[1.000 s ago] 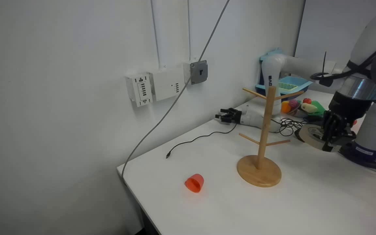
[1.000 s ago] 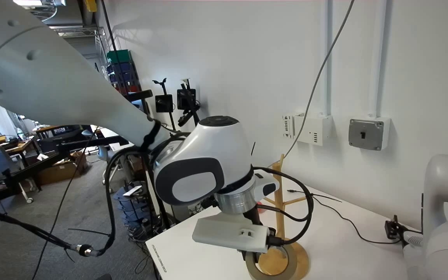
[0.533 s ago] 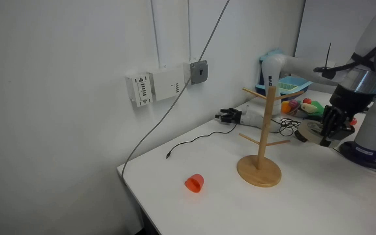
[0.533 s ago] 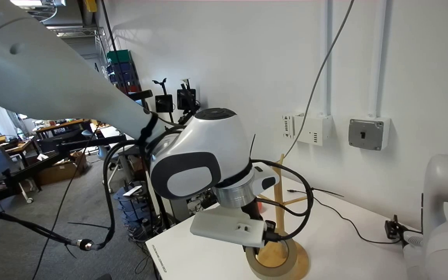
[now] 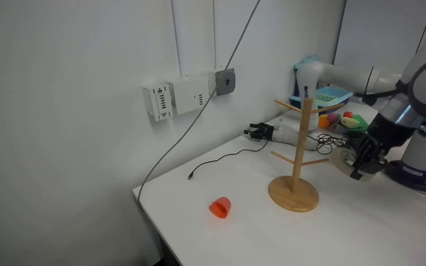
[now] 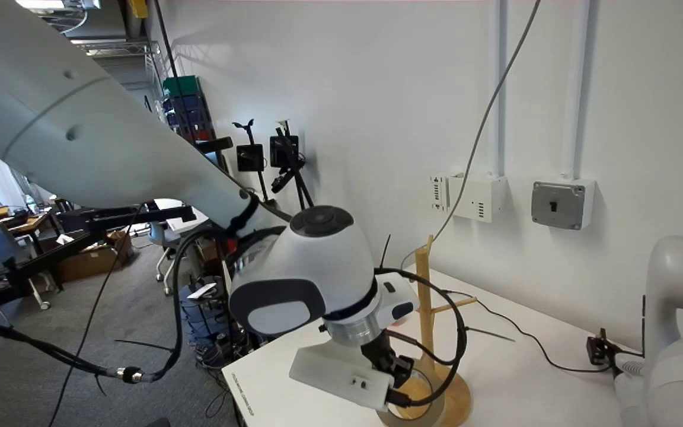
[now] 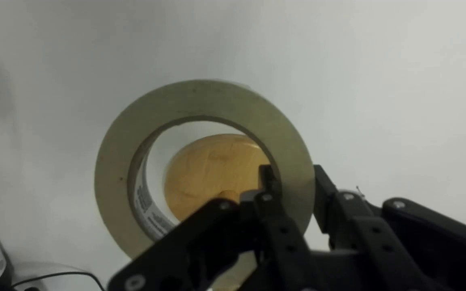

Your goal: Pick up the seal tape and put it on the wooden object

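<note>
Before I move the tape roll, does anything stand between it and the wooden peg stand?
No separate obstacle is visible between the tape roll, held by the gripper, and the wooden peg stand. Only the stand itself could interfere: in an exterior view, a lower peg sticks out on the tape's side.

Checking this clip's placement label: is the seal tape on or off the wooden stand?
Off: the wrist view shows the gripper holding the seal tape, and in an exterior view nothing hangs on the wooden stand.
</note>
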